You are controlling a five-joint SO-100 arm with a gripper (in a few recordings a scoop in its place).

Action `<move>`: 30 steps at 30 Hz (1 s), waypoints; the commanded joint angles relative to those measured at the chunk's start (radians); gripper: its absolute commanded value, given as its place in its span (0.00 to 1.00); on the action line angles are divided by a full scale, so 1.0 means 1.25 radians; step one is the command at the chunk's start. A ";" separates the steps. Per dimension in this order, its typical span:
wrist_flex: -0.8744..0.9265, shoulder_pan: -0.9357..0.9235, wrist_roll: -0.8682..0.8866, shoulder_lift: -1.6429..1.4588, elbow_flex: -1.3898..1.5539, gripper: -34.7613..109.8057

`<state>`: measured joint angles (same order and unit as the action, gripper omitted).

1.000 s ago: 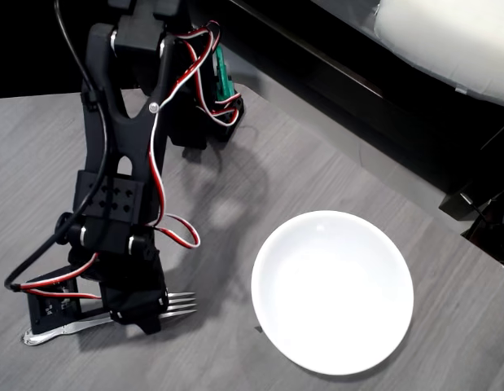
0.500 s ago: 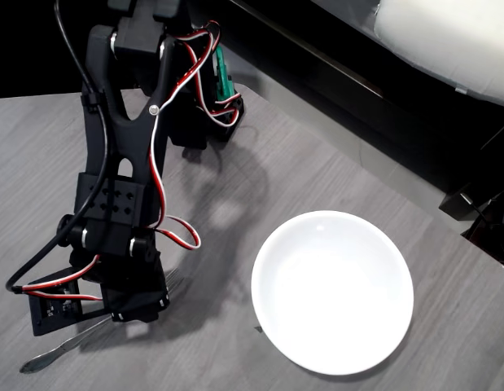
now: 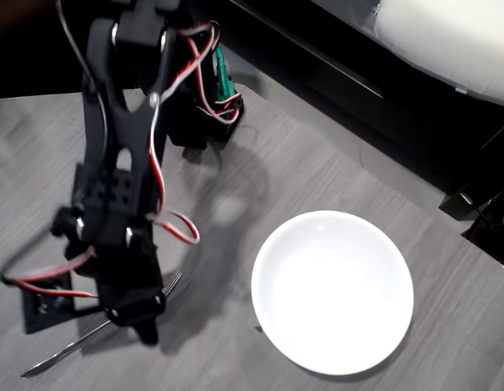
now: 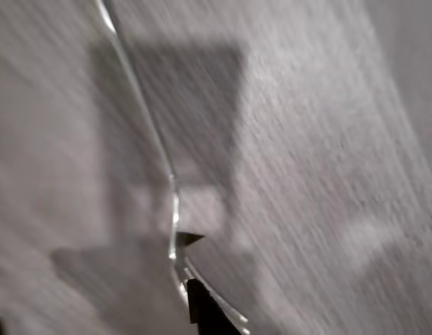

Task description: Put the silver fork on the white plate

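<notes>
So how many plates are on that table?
1. The white plate lies on the grey table, right of the arm in the overhead view, apart from the silver fork. Nothing suggests another hidden.

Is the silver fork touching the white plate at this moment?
Apart. The overhead view shows the silver fork under the gripper, with bare table between its tines and the white plate.

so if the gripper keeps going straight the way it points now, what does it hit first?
Likely the grey table: the gripper, part open, points downward. Height is unclear.
</notes>
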<state>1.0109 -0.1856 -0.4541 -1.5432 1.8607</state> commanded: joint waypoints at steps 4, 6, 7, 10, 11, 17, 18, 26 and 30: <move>0.047 -0.005 0.001 -0.158 -0.032 0.49; 0.052 -0.004 0.004 -0.161 -0.032 0.49; 0.060 -0.002 0.006 -0.162 -0.032 0.49; 0.063 -0.009 0.013 -0.156 -0.029 0.49; 0.058 -0.013 0.013 -0.152 -0.028 0.49; 0.053 -0.012 0.007 -0.106 -0.026 0.47; 0.052 -0.005 0.007 -0.087 -0.026 0.47; 0.059 0.013 -0.010 -0.017 -0.017 0.42; 0.038 0.001 -0.016 0.016 -0.020 0.42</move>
<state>1.0753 -0.1733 -0.4663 -1.5340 1.8607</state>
